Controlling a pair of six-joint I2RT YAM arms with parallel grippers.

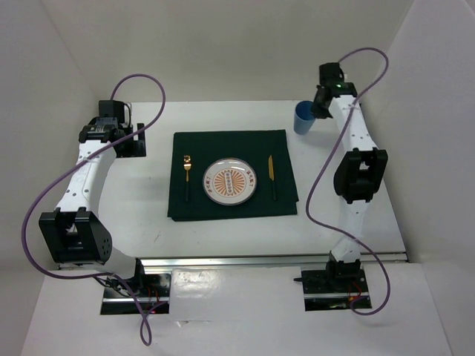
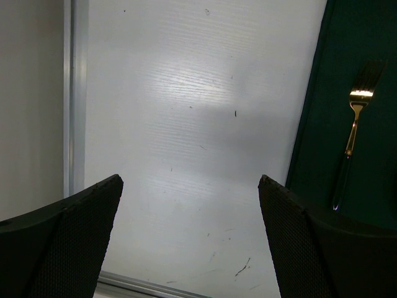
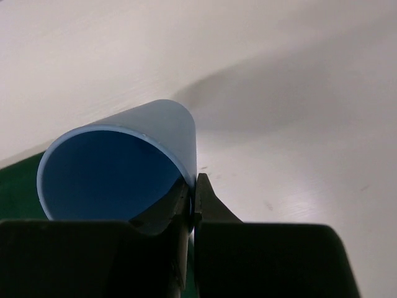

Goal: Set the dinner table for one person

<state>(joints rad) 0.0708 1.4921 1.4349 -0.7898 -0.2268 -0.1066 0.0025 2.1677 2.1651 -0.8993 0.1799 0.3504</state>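
Observation:
On the white dinner table [image 1: 133,215] lies a dark green placemat [image 1: 231,152]. On it are a patterned plate [image 1: 231,180], a gold fork [image 1: 187,169] to its left and a gold knife [image 1: 272,172] to its right. My right gripper [image 1: 318,110] is shut on the rim of a blue cup [image 1: 303,117], one finger inside and one outside, beyond the mat's far right corner; the cup [image 3: 118,167] takes up the left middle of the right wrist view. My left gripper [image 1: 137,139] is open and empty over bare table left of the mat. The fork [image 2: 355,118] shows in the left wrist view.
White walls close in on the left, back and right. A metal rail [image 1: 267,259] runs along the table's near edge, with both arm bases on its near side. Purple cables loop from each arm. A rail [image 2: 73,99] also runs along the table's left edge.

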